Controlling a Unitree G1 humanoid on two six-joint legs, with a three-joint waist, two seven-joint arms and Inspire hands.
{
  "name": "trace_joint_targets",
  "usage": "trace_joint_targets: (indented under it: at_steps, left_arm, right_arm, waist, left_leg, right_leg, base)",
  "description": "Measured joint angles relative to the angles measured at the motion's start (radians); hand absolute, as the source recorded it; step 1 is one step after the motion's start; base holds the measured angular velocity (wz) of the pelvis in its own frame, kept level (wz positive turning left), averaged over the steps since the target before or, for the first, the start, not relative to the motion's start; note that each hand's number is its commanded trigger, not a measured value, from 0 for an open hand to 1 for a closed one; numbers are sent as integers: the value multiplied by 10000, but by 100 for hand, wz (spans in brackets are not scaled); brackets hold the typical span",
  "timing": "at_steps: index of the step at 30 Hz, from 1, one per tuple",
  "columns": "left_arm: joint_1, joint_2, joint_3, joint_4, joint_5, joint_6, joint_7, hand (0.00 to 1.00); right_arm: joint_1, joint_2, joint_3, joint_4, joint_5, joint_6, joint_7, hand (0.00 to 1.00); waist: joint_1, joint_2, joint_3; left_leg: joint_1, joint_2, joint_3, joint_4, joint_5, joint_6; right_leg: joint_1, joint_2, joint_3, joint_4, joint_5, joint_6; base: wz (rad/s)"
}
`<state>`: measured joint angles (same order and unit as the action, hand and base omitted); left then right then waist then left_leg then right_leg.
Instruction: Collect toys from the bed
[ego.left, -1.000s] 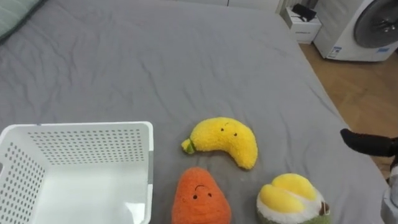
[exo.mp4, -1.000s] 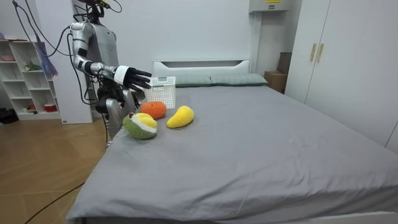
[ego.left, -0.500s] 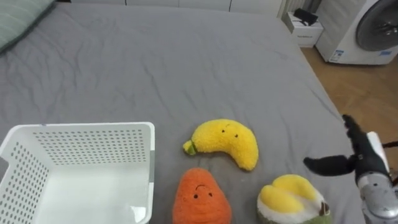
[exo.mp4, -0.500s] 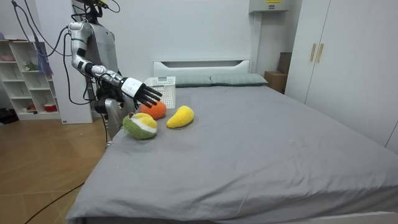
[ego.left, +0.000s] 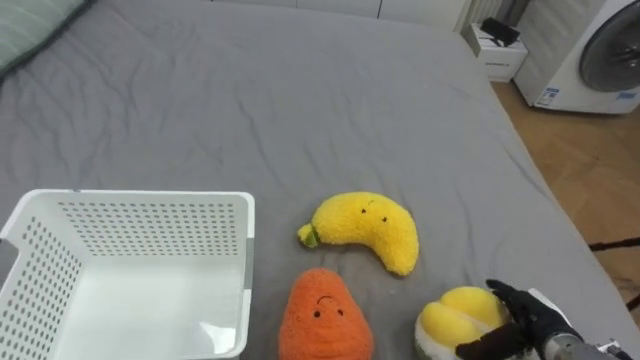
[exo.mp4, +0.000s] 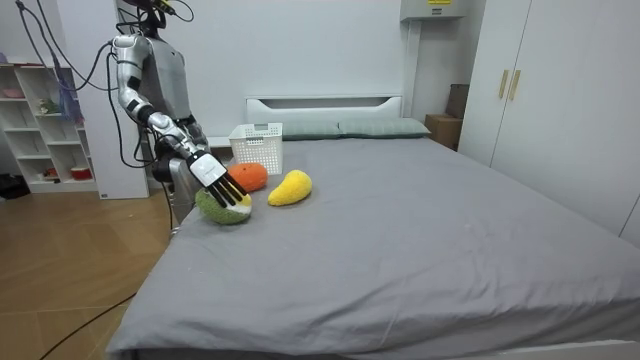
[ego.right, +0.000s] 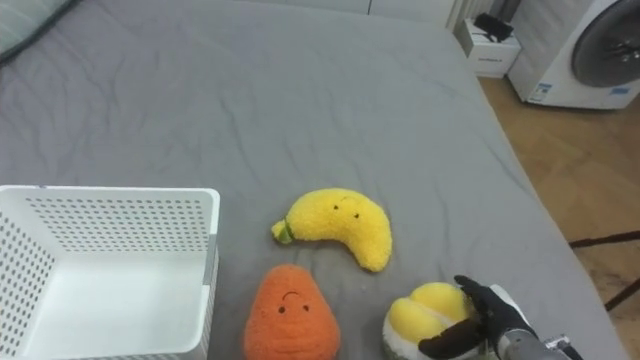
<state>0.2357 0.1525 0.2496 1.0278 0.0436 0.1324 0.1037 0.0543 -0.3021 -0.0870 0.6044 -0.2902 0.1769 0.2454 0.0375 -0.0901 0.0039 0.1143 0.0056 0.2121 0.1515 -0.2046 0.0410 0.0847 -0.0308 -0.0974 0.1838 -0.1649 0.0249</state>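
Three plush toys lie on the grey bed (ego.left: 300, 100) near its edge: a yellow banana (ego.left: 365, 230), an orange carrot (ego.left: 322, 315) and a round yellow-and-green fruit (ego.left: 452, 318). My right hand (ego.left: 528, 318) comes in from the lower right. It is open, with straight spread fingers lying on the right side of the yellow-and-green fruit and the thumb low beside it. In the room view the right hand (exo.mp4: 222, 182) slants down onto the fruit (exo.mp4: 224, 208), and I stand at the bedside. A white perforated basket (ego.left: 150, 196) sits on the bed left of the carrot.
A washing machine (ego.left: 600, 50) and a small white cabinet (ego.left: 495, 50) stand on the wooden floor past the bed's right edge. Pillows (exo.mp4: 370, 127) lie at the headboard. Shelves (exo.mp4: 40, 130) stand behind me and a wardrobe (exo.mp4: 560, 100) beyond the bed.
My right hand has dropped from mid-air at the bed's right edge and moved in onto the yellow-and-green fruit. The toys and basket have stayed put.
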Motion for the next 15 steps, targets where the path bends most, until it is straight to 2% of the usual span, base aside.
trace_joint_targets:
  at_steps: [15]
  left_arm:
    - [-36,41,-205,130,-120,12,12,0]
  right_arm:
    - [-200,2,-11,983,-331,-22,155,0]
  waist:
    - [70,-21,-23]
  left_leg:
    - [61,-3,-131,-4,2,7]
  right_leg:
    - [132,3,-133,5,-1,1]
  base:
    - [1]
